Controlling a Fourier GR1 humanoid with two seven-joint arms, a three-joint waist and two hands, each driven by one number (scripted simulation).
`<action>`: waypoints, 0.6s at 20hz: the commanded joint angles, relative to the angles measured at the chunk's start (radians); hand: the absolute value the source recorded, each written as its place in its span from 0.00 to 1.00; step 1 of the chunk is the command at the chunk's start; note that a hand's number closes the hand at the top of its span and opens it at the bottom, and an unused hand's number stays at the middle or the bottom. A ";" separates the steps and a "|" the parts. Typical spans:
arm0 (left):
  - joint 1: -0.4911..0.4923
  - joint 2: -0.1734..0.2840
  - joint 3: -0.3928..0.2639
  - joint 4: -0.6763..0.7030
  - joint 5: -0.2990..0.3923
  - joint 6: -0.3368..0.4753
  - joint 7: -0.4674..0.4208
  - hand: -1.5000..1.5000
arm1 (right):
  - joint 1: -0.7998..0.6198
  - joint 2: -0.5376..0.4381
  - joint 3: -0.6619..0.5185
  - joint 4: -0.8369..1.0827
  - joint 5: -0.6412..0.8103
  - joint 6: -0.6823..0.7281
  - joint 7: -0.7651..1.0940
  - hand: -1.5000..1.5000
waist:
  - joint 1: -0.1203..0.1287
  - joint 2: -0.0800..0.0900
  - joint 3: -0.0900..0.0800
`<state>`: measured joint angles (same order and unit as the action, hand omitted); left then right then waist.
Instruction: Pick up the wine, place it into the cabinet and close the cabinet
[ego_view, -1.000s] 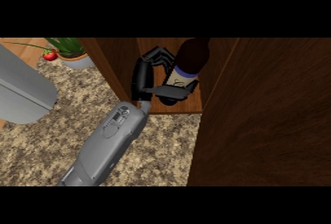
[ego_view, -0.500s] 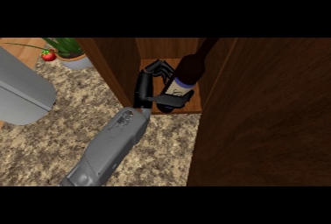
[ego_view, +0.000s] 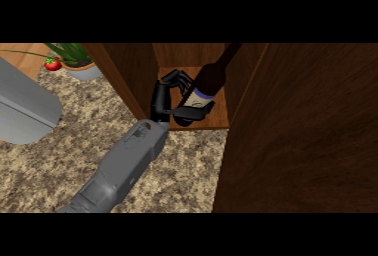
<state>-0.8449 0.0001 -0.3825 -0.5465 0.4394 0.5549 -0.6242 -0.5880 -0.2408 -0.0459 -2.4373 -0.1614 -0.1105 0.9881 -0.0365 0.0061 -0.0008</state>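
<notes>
1. One grey forearm rises from the lower edge toward the brown wooden cabinet (ego_view: 133, 75).
2. Which hand it carries I cannot tell; the black hand (ego_view: 164, 97) curls around the bottle.
3. The dark glass wine bottle (ego_view: 207, 87) stands tilted inside the cabinet, immediately right of the hand, neck pointing away.

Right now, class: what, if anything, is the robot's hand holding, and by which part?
The left hand is curled round the wine bottle, gripping its lower body at the pale label, inside the open cabinet. No other hand shows.
</notes>
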 joint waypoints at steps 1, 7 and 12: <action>-0.024 0.000 0.052 0.074 0.050 -0.045 -0.075 1.00 | -0.049 -0.006 0.022 -0.063 -0.038 -0.026 0.083 0.00 | 0.000 0.000 -0.001; -0.079 0.000 0.115 0.149 0.150 -0.080 -0.121 1.00 | 0.046 0.015 0.014 -0.095 -0.045 -0.001 0.021 0.00 | -0.018 0.005 0.000; -0.155 0.000 0.144 0.272 0.145 -0.117 -0.110 1.00 | -0.007 0.007 -0.018 -0.026 -0.075 0.007 0.010 0.00 | -0.017 0.008 0.000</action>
<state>-0.9482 0.0000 -0.2761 -0.3529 0.5607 0.4609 -0.7325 -0.6087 -0.2353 -0.0492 -2.4185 -0.1670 -0.1108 0.9779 -0.0459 0.0106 -0.0008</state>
